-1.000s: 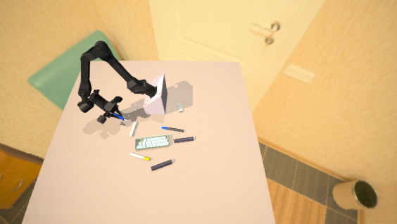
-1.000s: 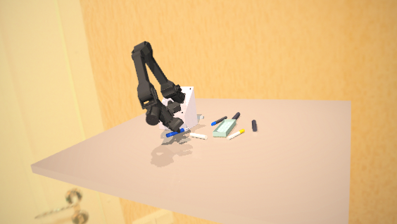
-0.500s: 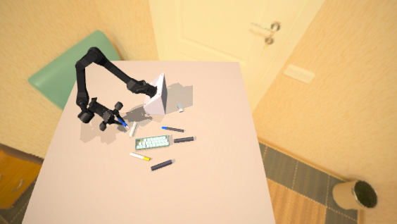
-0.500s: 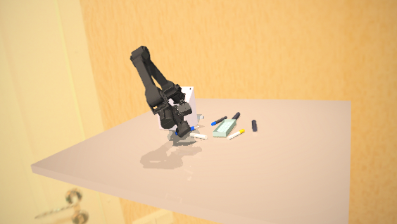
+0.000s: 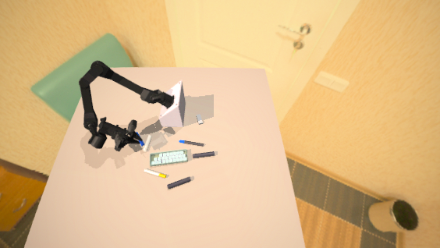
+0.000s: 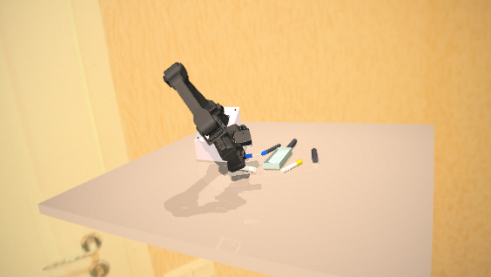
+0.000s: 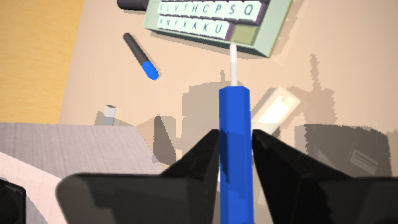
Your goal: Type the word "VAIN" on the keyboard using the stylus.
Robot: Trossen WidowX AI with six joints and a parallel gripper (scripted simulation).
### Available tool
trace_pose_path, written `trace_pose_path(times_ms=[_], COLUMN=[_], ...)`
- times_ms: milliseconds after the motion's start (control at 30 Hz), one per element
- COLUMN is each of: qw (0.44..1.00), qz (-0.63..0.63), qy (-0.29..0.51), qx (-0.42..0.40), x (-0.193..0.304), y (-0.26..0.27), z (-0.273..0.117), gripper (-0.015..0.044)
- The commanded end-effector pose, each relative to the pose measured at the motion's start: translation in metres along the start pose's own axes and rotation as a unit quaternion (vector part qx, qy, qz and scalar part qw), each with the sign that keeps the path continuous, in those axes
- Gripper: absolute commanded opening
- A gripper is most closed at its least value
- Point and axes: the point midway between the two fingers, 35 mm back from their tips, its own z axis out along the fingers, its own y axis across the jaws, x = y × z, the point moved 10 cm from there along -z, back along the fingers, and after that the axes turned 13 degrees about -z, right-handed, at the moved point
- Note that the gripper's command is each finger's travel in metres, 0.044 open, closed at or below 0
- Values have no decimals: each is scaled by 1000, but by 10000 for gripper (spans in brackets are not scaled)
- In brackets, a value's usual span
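My gripper [image 5: 137, 139] [image 7: 235, 136] is shut on the blue stylus [image 5: 140, 142] [image 6: 248, 156] [image 7: 234, 107] and holds it above the desk. Its pale thin tip points forward, towards the keyboard's near edge in the wrist view. The green keyboard [image 5: 168, 157] [image 6: 277, 158] [image 7: 210, 11] with white keys lies flat beyond the stylus. In the wrist view, the V key [image 7: 173, 9] is in the upper visible row, and the A key [image 7: 194, 26] and N key [image 7: 167, 23] are in the lower one. I cannot make out the I key.
A white stick [image 5: 147, 143] [image 7: 276, 106] lies below the stylus. A blue-tipped dark pen [image 5: 193, 143] [image 6: 272, 149] [image 7: 136, 49], a dark marker [image 5: 204, 154] beside the keyboard, another dark marker [image 5: 179, 182] [image 6: 314, 155] and a yellow-ended white pen [image 5: 155, 173] [image 6: 292, 165] lie around it.
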Motion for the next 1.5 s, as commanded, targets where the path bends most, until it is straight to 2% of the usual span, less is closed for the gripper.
trace_pose_path(times_ms=[0,733,1467], qw=[998,942,811], qz=[54,309,536], qy=[3,80,212], qx=[-24,-104,-99], x=[-16,-87,-156], y=[-5,-12,5], z=[7,46,91], gripper=[0,0,0])
